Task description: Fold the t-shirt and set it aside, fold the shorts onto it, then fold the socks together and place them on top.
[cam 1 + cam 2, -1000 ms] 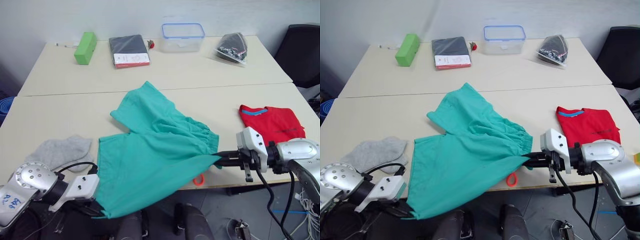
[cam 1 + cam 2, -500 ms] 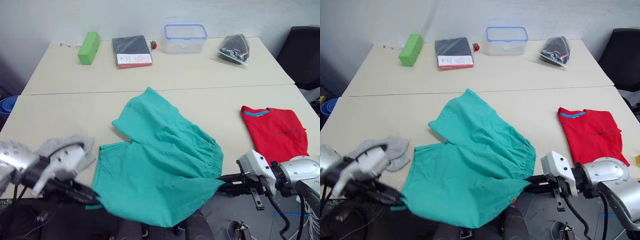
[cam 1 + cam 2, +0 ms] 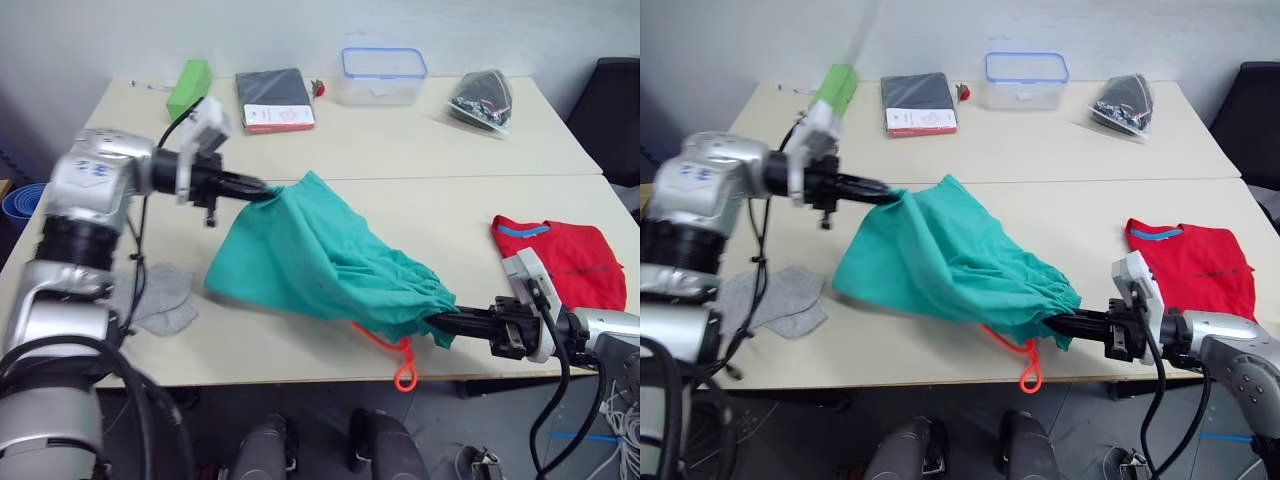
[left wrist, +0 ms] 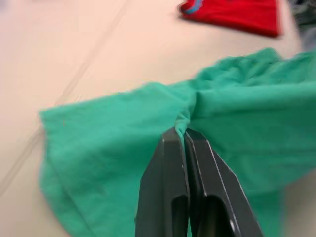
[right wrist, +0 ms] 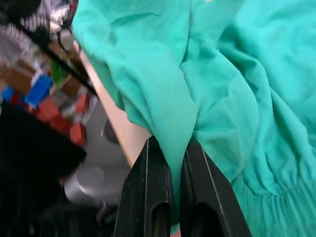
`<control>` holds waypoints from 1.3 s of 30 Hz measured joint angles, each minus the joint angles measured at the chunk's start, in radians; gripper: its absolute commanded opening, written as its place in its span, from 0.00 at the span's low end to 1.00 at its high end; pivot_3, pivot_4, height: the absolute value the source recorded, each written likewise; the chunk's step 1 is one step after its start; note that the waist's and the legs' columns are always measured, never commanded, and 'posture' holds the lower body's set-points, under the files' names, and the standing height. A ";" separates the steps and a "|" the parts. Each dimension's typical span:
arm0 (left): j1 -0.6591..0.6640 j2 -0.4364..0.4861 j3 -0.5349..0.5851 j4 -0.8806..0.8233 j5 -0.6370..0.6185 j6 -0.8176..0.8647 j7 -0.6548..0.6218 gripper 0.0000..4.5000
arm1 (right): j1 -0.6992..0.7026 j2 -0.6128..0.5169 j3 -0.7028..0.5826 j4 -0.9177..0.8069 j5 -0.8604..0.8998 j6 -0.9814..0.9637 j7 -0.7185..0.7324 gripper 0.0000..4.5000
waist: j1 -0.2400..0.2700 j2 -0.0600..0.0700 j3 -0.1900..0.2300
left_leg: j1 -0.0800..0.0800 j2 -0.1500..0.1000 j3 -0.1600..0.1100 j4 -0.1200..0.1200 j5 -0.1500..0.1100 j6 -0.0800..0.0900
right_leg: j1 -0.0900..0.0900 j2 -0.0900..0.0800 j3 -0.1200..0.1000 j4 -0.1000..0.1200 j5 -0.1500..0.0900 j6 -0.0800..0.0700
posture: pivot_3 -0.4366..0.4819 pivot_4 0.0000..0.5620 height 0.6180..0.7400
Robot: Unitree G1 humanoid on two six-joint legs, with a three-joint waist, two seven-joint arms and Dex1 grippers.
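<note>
The shorts (image 3: 320, 260) hang stretched between both grippers over the middle of the near table (image 3: 300, 340); the left gripper (image 3: 262, 192) is clenched on one hem at the cloth's 11 o'clock corner, held above the seam between the two tables; the right gripper (image 3: 445, 322) is clamped on the gathered waistband at the 4 o'clock end, near the table's front edge; the orange drawstring (image 3: 400, 365) dangles from the waistband over that edge; in the left wrist view the fingers (image 4: 173, 192) pinch a fold of green cloth, and in the right wrist view the fingers (image 5: 148, 197) do likewise.

The socks (image 3: 160, 295) lie flat at 9 o'clock of the shorts, near but apart; the t-shirt (image 3: 560, 262) lies folded at 3 o'clock, well apart, by the right edge.

On the far table (image 3: 400, 150), from 11 to 1 o'clock: a green block (image 3: 190, 88); a dark flat package (image 3: 274, 98) with a white and red label; a clear lidded container (image 3: 384, 76) with a blue rim, contents not discernible; a clear bag (image 3: 483, 100) of dark items.
</note>
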 measured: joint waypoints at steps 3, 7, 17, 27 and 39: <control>-0.119 -0.107 0.034 0.252 0.067 -0.174 0.158 0.00 | -0.009 0.004 -0.028 0.057 0.031 0.050 -0.041 0.00 | 0.000 -0.002 0.001 | -0.001 0.000 0.000 0.001 -0.001 0.002 | 0.000 -0.001 0.000 0.000 0.001 0.001 | 0.48 0.27 1.00; -0.207 -0.197 0.053 0.415 0.137 -0.334 0.284 0.00 | -0.022 0.007 -0.026 0.086 0.017 0.054 -0.066 0.00 | -0.003 -0.002 0.001 | -0.001 -0.001 0.001 0.001 -0.002 0.003 | 0.000 -0.002 0.000 -0.001 0.001 0.002 | 0.48 0.27 1.00; -0.172 -0.283 0.013 0.534 0.351 -0.497 0.449 0.14 | -0.138 0.098 0.013 0.164 -0.053 0.072 -0.197 0.24 | -0.022 -0.002 0.001 | -0.002 0.000 0.002 0.004 -0.002 0.002 | -0.002 -0.002 0.001 0.002 0.001 0.002 | 0.48 0.27 1.00; -0.169 -0.258 0.129 0.546 0.351 -0.523 0.572 0.80 | -0.169 0.105 -0.069 0.170 -0.051 0.083 -0.268 0.92 | -0.024 -0.002 0.001 | -0.004 0.000 0.004 0.004 -0.002 0.003 | -0.006 -0.002 0.002 0.003 0.001 0.002 | 0.48 0.27 1.00; 0.113 -0.041 0.093 0.234 0.307 -0.803 -0.068 0.94 | -0.018 -0.102 0.107 -0.195 -0.478 -0.350 -0.110 0.92 | -0.030 -0.002 0.001 | -0.003 0.002 0.010 0.005 -0.003 0.001 | -0.010 0.002 0.009 0.006 0.001 0.002 | 0.48 0.27 1.00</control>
